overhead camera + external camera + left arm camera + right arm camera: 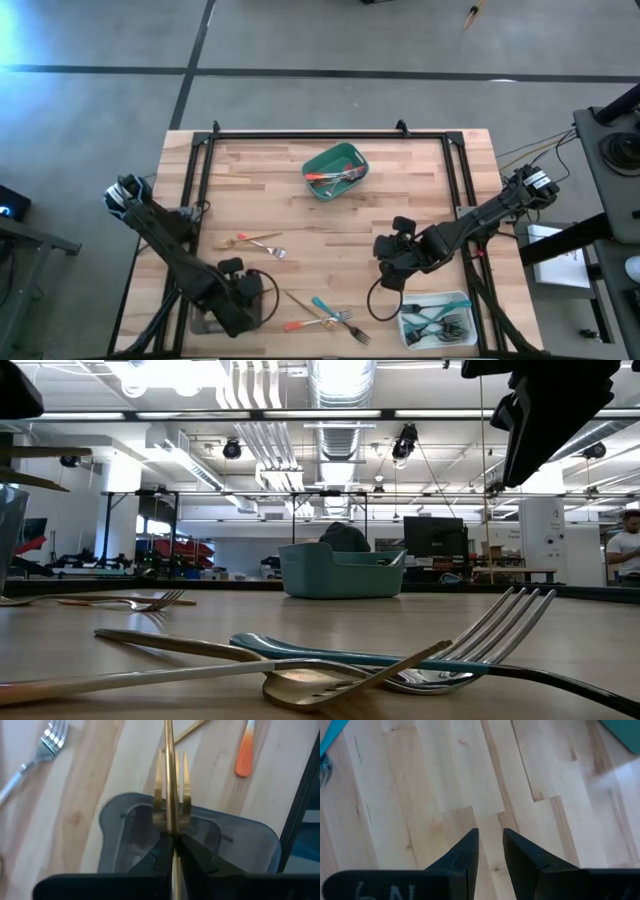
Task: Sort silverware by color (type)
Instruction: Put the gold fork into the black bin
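Placement is our step: the left gripper (172,851), at seven o'clock on the table (330,215), is clamped on a gold fork (170,790) just above the grey tray (250,845). We should lower it, centred, then release. The right gripper (490,845) hovers, fingers narrowly apart, at five o'clock by the white tray (405,322).

Wooden worktop (330,225) carries a green tray (336,170) at the far centre, a white tray (437,320) and a grey tray (190,837) near.
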Controlling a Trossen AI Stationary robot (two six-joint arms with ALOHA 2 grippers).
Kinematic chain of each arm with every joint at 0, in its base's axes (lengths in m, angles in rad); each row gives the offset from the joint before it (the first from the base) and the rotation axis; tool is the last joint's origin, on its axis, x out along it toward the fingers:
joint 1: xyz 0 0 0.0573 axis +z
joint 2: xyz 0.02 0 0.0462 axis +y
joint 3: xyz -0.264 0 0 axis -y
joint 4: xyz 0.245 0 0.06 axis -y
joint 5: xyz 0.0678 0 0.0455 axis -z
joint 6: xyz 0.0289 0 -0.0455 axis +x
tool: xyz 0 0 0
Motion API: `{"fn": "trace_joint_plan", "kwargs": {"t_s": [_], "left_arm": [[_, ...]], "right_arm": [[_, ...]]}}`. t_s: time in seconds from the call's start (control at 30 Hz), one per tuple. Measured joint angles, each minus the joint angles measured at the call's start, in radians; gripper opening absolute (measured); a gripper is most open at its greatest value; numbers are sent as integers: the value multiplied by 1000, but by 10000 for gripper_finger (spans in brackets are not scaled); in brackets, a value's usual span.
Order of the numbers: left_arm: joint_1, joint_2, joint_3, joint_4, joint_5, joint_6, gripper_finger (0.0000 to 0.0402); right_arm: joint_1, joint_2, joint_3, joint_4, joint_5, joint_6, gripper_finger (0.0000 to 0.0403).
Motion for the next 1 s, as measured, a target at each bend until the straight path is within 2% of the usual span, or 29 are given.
{"fn": "trace_joint_plan", "kwargs": {"t_s": [0.13, 0.33, 0.43, 0.6, 0.7, 0.83, 0.9, 1.0], "left_arm": [[0, 27, 33, -1, 10, 7, 37], [0, 40, 105, -66, 2, 105, 71], [4, 38, 145, -227, -23, 122, 80], [33, 23, 182, -479, -132, 119, 86], [77, 2, 155, -488, -183, 128, 86], [162, -22, 77, -483, -194, 120, 87], [213, -42, 25, -458, -165, 122, 87], [298, -73, -62, -353, -54, 226, 87]], "right_arm": [[0, 0, 0, 4, 0, 0, 82], [-5, 0, 0, 35, 0, 0, 82], [-9, 0, 0, 51, -1, 0, 82], [-26, 0, 0, 54, 0, -1, 82], [-46, 0, 0, 60, 1, -1, 82], [-76, 0, 0, 101, 1, -1, 82], [-94, 0, 0, 123, 1, -1, 82], [-119, 0, 0, 153, 1, -2, 82]]}}
